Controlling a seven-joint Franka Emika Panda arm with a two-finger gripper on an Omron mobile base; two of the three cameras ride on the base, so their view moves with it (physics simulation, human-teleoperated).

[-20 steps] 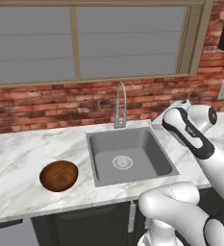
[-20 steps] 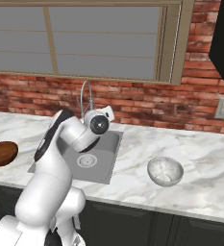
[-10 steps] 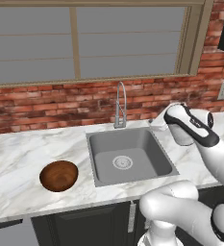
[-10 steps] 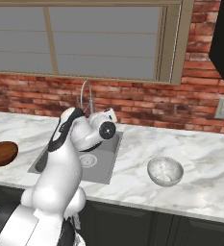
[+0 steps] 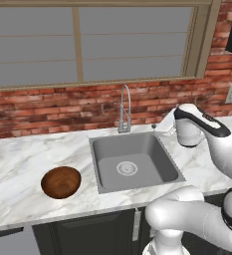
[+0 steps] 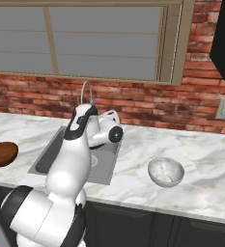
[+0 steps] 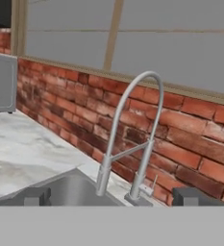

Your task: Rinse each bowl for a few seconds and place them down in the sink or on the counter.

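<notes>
Swinging my white arm in over the right rim of the square grey metal sink (image 5: 137, 164), I have turned my hand, over the last second, from pointing off to the right of the sink to facing its tall curved chrome faucet (image 7: 132, 139). My gripper (image 7: 111, 196) carries nothing; its two dark tips stand wide apart at the bottom of the hand view, with the faucet's base between them and a little beyond. I judge this as lining up on the tap before any bowl is fetched, so rinsing has not begun.

A round, dark reddish-brown, wood-look bowl (image 5: 60, 182) sits left of the sink on the white marble-look counter with grey veins (image 5: 18, 169). Another round bowl, pale grey-white with a speckled inside (image 6: 166, 171), sits right of the sink, well apart from it. Behind the sink runs a rough red brick wall (image 5: 53, 107) under a wide window (image 5: 87, 42).
</notes>
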